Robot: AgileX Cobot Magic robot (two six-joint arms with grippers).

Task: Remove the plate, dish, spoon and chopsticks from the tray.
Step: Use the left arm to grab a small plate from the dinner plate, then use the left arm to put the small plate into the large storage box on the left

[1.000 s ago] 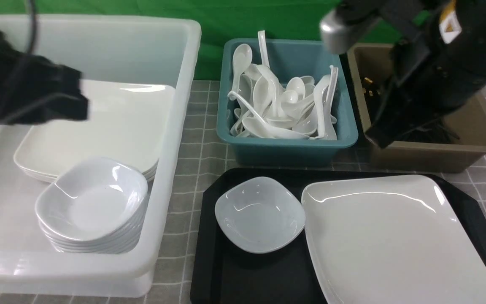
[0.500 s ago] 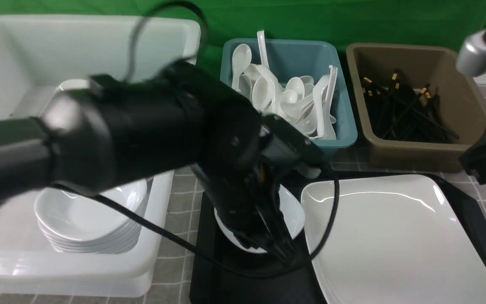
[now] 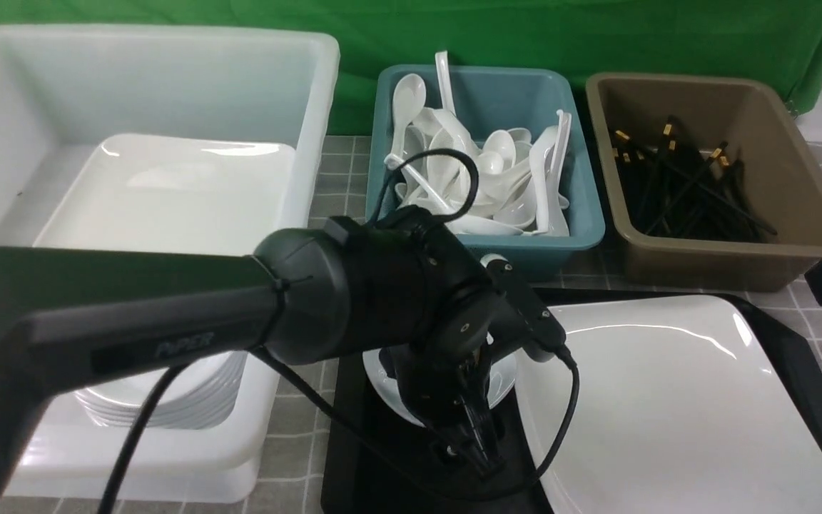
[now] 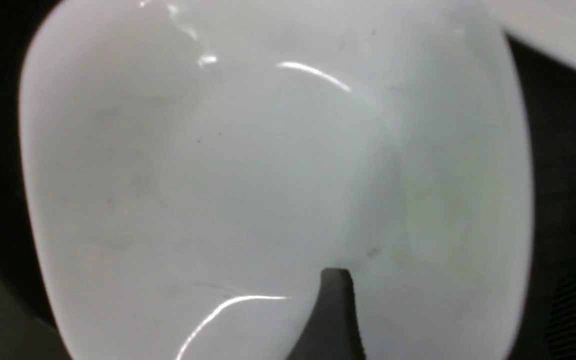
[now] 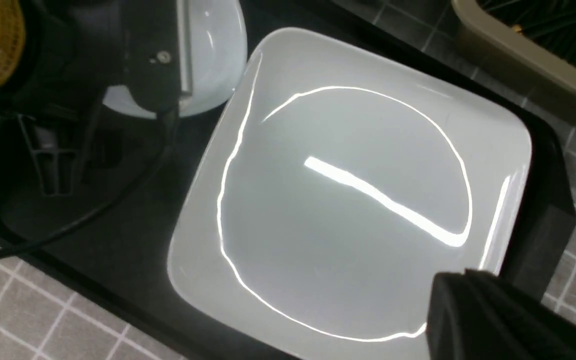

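"Where had the left gripper [image 3: 468, 453] got to?"

"A second earlier it hung over the white tub [image 3: 311, 143] at 9 o'clock. Now it pointed down at the dish [image 4: 248, 165], on the tray's [image 3: 368, 464] 9 o'clock side. Its jaws stood apart: one finger [image 4: 335, 310] showed above the dish floor, the other was hidden."

"Had the dish shifted?"

"No. Nor had the plate [image 3: 668, 400], just beside it at the tray's 3 o'clock."

"And the right gripper [image 5: 460, 295]?"

"It had left the brown tub [image 3: 732, 268] at 1 o'clock and sat closed at 3 o'clock, by the tray's edge."
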